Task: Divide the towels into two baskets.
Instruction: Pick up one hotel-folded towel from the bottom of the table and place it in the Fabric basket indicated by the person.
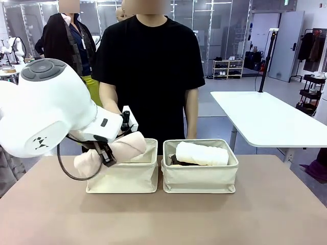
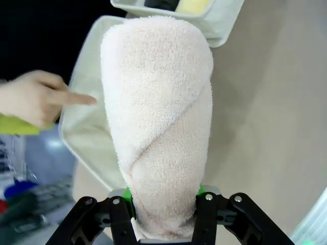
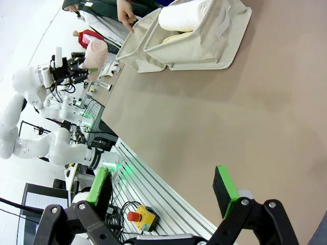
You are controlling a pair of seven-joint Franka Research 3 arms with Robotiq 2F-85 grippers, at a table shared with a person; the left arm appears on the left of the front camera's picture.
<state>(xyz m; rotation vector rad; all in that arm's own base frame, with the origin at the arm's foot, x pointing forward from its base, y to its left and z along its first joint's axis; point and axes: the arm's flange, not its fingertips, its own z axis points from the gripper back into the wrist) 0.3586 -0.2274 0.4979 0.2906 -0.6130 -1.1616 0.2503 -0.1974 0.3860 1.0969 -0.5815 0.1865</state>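
Front view: left end effector (image 1: 108, 151) grips one cream terry towel roll (image 1: 113, 151) above the left of two cream canvas bins (image 1: 122, 176), long axis tilted toward it. White towel roll (image 1: 202, 153) lies crosswise in the right bin (image 1: 200, 178). Right end effector (image 3: 163, 196) gapes empty over the desk (image 3: 214, 112).

i see a cream towel roll (image 1: 118, 148) clamped around its middle, tilted over the left basket (image 1: 125, 176). the right basket (image 1: 200, 178), just beside it, holds a white roll (image 1: 202, 153) lying on a dark one (image 1: 176, 160).
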